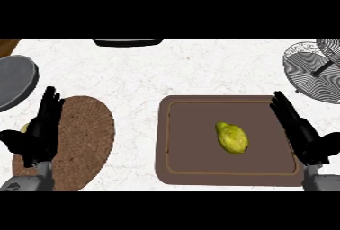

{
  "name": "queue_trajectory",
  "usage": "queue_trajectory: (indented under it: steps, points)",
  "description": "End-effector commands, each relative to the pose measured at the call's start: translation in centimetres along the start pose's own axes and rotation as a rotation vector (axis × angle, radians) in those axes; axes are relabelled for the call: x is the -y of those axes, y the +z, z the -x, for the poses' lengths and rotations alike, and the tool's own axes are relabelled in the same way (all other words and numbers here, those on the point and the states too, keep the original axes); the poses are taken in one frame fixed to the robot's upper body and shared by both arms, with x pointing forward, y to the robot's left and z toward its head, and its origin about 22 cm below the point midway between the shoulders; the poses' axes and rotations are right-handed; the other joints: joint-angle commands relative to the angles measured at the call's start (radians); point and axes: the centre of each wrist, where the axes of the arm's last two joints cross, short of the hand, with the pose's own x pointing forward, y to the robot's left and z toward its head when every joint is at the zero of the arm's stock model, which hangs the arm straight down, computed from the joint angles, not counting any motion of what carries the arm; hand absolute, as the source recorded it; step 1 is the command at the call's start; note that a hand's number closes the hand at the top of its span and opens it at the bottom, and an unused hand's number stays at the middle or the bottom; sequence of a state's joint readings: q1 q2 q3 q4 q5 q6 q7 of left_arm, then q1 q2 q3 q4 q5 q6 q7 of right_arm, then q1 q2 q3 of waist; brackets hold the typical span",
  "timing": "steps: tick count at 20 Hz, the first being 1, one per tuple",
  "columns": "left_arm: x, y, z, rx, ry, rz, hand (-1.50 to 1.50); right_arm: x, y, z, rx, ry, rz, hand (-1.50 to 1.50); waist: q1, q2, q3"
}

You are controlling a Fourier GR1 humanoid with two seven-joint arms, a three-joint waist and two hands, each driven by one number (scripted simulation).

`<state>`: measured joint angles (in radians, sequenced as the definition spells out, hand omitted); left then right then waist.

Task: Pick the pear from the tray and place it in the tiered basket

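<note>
nearest the robot, the two grey forearms came in from the lower edge. the left hand (40, 128) stood with fingers straight and up, holding nothing, over the near-left part of a round brown cork mat (83, 139); a small yellowish thing showed just beside its fingers, too hidden to name. the right hand (299, 130) was likewise spread flat, fingers straight, empty, over the right rim of the tray (199, 177).

the pear (232, 137) lay on its side near the middle of that brown tray, a little right of centre, apart from the right hand and untouched. it looked like a light, stiff fruit with a smooth, rounded skin that could slip or roll, so a hold across its broad belly, fingers on one side and thumb on the other, seemed the safest choice, not at the narrow end.

farther off, a grey plate (15, 83) sat at the left edge, a dark object (127, 42) at the far edge, and the wire tiered basket (312, 72) at the far right, well apart from the pear.
</note>
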<state>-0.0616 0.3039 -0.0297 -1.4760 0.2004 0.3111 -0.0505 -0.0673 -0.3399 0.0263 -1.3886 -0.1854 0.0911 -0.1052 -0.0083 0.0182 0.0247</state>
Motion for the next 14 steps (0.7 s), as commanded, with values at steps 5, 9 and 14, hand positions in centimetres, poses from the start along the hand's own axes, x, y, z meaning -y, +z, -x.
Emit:
queue_trajectory:
  steps: [5,9,14]
  points:
    - [1.8,-1.1,-3.1,0.224,-0.212,0.261,0.00,-11.6,-5.7,-6.1,0.328,-0.629,-0.561,1.50,0.075,-0.010,-0.008]
    - [2.6,-0.8,-3.8,0.272,-0.310,0.394,0.00,-9.9,-7.5,-4.5,-0.165,-0.510,-0.391,1.50,0.044,-0.010,-0.026]
    - [4.4,-0.4,-4.3,0.285,-0.340,0.381,0.00,-8.6,-12.3,-7.8,-0.082,-0.704,-0.454,-1.50,0.027,-0.013,-0.023]
